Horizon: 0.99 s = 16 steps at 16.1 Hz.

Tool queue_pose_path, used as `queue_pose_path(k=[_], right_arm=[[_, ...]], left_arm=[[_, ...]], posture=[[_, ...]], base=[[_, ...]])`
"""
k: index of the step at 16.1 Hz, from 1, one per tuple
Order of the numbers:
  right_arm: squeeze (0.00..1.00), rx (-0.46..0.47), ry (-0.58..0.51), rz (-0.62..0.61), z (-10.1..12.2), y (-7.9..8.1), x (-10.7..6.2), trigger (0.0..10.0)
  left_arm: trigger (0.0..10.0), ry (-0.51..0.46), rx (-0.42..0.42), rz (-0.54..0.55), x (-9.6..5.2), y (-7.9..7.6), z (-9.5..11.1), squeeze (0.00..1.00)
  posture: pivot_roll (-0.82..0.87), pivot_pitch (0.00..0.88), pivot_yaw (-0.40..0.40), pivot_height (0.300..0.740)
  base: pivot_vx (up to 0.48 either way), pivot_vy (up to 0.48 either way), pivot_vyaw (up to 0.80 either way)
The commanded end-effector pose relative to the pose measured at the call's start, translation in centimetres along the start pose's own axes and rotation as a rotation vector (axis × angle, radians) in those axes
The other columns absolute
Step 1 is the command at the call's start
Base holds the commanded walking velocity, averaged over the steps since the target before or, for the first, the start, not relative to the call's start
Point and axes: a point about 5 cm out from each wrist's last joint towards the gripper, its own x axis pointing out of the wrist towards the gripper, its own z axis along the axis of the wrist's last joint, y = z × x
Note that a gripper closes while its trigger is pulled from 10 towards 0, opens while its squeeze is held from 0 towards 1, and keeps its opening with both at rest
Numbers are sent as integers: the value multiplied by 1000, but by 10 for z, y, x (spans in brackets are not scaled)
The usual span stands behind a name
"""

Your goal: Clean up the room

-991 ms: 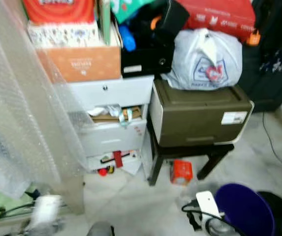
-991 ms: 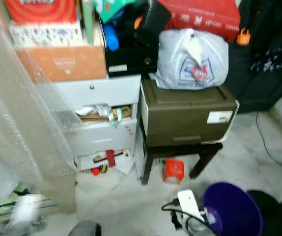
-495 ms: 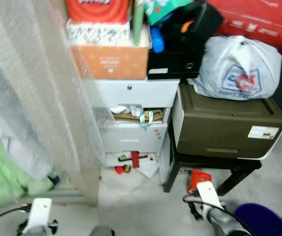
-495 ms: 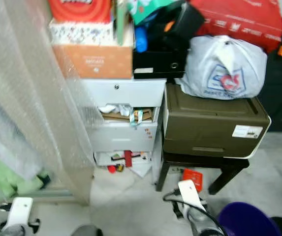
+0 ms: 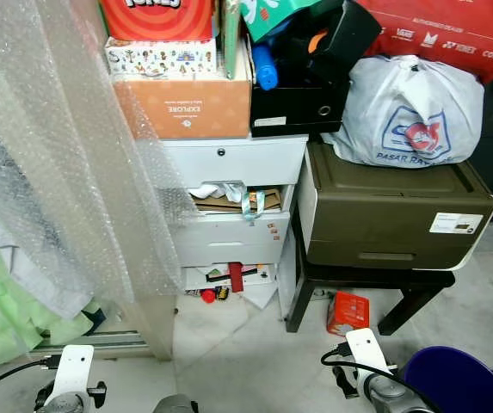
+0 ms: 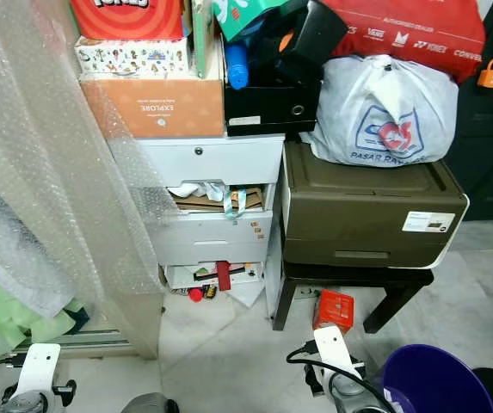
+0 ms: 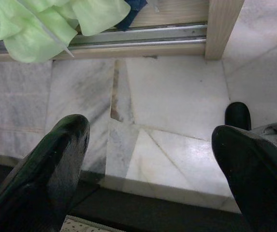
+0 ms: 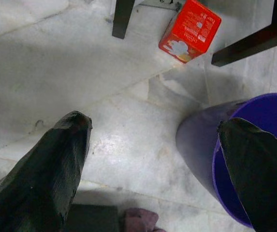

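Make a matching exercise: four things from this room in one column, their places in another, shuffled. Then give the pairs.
Things:
1. white bag
2. red carton
3. purple bucket
4. orange box

Places:
A. on the white drawers
B. floor, under the black stool
C. on the brown bin
D. floor, by the right gripper

Pairs: 1-C, 2-B, 3-D, 4-A

Each gripper is showing two long, glossy black fingers with rounded, blunt tips: the left gripper (image 7: pixel 148 159) and the right gripper (image 8: pixel 153 159). On the right arm (image 5: pixel 375 391), a white flat bracket is sitting on a silver cylinder, with a black cable looping beside it; the left arm (image 5: pixel 64 387) is seemingly wearing the same white bracket.
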Motion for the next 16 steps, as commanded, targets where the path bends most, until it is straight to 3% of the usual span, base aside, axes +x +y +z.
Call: queue_pose_path(k=[1, 6, 9, 16], right_arm=[[0, -8, -2, -2, 0, 1, 0, 10000], [0, -38, 7, 6, 1, 1, 0, 10000], [0, -37, -35, 4, 14, 1, 2, 10000], [0, -52, -43, 7, 11, 1, 1, 10000]], left_arm=[[10000, -7, 10, -1, 0, 2, 1, 0], [10000, -13, 21, -6, 0, 2, 3, 0], [10000, -14, 20, -6, 0, 2, 4, 0], [10000, -19, 30, -3, 0, 4, 5, 0]], posture=[[-40, 0, -9, 740], [-36, 0, -13, 740], [-34, 0, -13, 740], [-36, 0, -6, 740]], base=[[0, 277, 0], [0, 392, -89], [0, 402, -304], [0, 459, 0]])
